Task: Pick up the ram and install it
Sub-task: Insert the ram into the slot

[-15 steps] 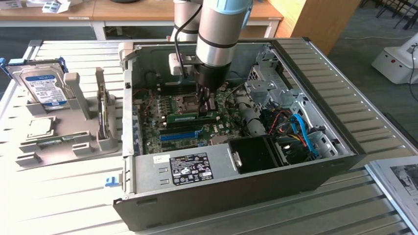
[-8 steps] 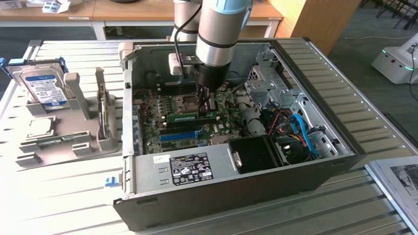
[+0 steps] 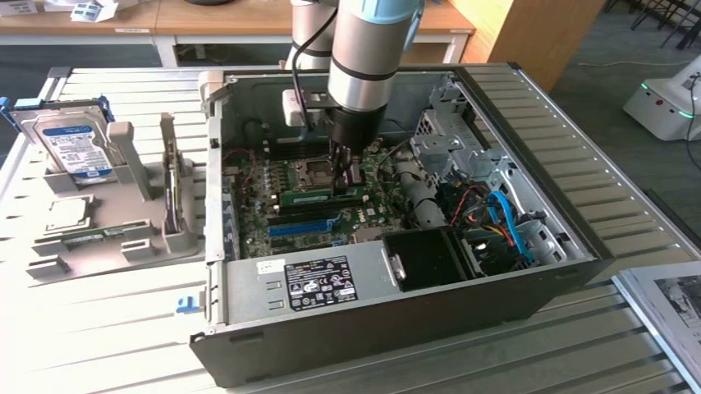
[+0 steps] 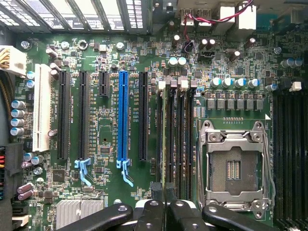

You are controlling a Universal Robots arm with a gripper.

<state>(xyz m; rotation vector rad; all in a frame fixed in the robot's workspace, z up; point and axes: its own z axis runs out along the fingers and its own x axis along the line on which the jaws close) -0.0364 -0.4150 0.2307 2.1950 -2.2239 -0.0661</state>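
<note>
One black tool (image 3: 350, 187) clenches the slim, flat green ram (image 3: 310, 196) over ridged slots.

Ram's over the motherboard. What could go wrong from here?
1. The gripper holds the ram over the memory slots; a slight offset could jam it against a slot wall.
2. The bare CPU socket lies right beside those slots; a slip could damage its contacts.
</note>
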